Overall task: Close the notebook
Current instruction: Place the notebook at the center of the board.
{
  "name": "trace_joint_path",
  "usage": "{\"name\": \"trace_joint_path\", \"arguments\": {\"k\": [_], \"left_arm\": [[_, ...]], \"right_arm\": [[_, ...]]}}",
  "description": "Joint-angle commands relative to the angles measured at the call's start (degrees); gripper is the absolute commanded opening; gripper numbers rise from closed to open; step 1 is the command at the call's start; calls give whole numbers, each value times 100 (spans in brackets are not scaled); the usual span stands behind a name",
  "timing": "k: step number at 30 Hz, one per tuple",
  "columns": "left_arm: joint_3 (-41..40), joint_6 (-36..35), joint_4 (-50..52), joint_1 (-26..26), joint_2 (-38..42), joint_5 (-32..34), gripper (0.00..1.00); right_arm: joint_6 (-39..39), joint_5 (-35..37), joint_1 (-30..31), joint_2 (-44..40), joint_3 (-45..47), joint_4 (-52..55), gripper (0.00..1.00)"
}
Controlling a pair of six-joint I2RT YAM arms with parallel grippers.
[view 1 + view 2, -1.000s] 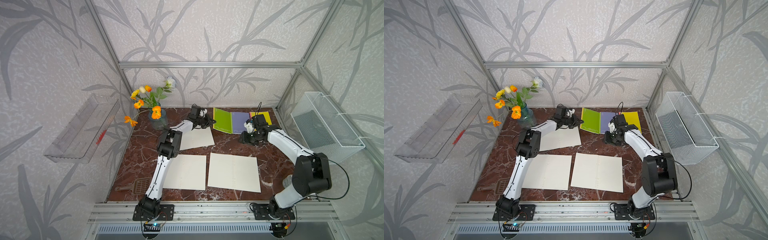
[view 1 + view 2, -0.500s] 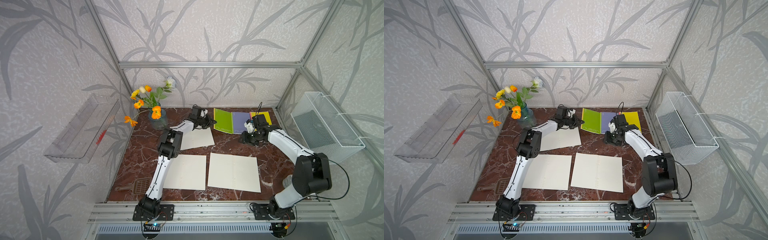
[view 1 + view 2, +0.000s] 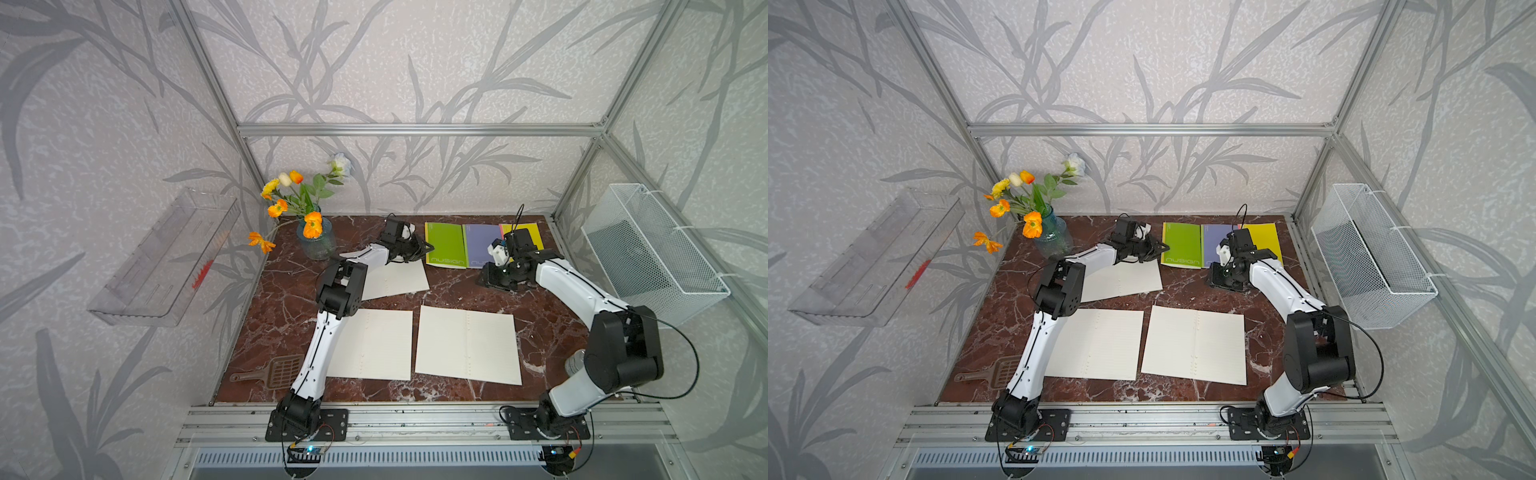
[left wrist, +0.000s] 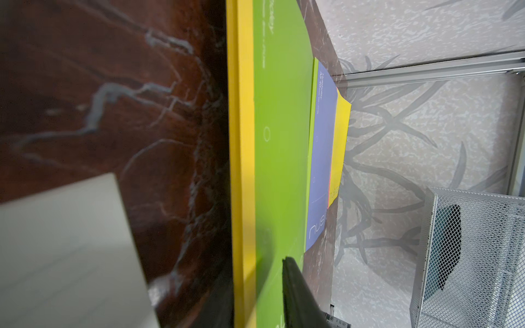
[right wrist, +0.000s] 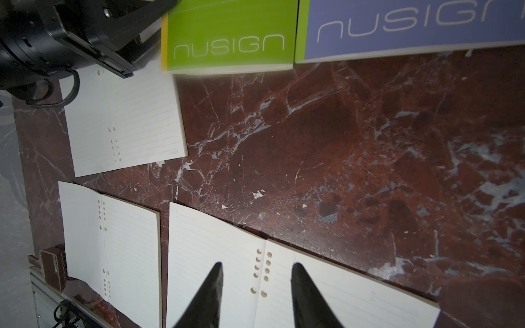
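Observation:
A green notebook [image 3: 444,245] [image 3: 1181,245] lies closed and flat at the back of the marble table, with a yellow strip along its left edge. My left gripper [image 3: 420,248] [image 4: 255,279] is at that edge. Its jaws stand apart, one finger [image 4: 295,295] over the green cover [image 4: 281,127]. Three open notebooks show white lined pages [image 3: 397,277] [image 3: 374,345] [image 3: 467,345]. My right gripper [image 3: 488,280] [image 5: 257,267] hangs open and empty above the table, right of centre. In its wrist view the front right open notebook [image 5: 227,255] lies far below the fingertips.
Closed purple [image 3: 482,245] and yellow [image 3: 528,235] notebooks lie beside the green one. A vase of flowers [image 3: 316,241] stands at the back left. A brown slotted scoop [image 3: 278,370] lies front left. A wire basket [image 3: 648,253] and a clear tray [image 3: 166,257] hang on the side walls.
My left gripper's jaws have parted at the green notebook's edge. That gripper has come down a little, and the green notebook, tilted before, now lies flat. My right arm and the other notebooks stay where they were.

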State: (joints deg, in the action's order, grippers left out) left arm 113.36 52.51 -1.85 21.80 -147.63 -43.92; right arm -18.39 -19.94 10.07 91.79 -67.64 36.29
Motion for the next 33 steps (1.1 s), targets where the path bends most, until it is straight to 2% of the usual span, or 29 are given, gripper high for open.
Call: {"name": "trace_joint_path", "arguments": {"k": [1,7,19,25,33], "left_arm": [[9,-212,71,-8,270,94,29],[14,-558,484,-71,482,222,31],[-235,-1571,1543,-106,1259,904,37],[-996,-1665,1473,-106,1807,1198,38],[-2616,-1670,1024,-166,2783,1677,38]], "right_arm": [[27,-58,-31,-60,33,-26,41],[20,-88,-31,-47,57,-44,41],[-25,-209,-27,-35,167,-203,41],[-7,-280,37,79,188,-296,42],[-7,-278,398,396,-97,-371,43]]}}
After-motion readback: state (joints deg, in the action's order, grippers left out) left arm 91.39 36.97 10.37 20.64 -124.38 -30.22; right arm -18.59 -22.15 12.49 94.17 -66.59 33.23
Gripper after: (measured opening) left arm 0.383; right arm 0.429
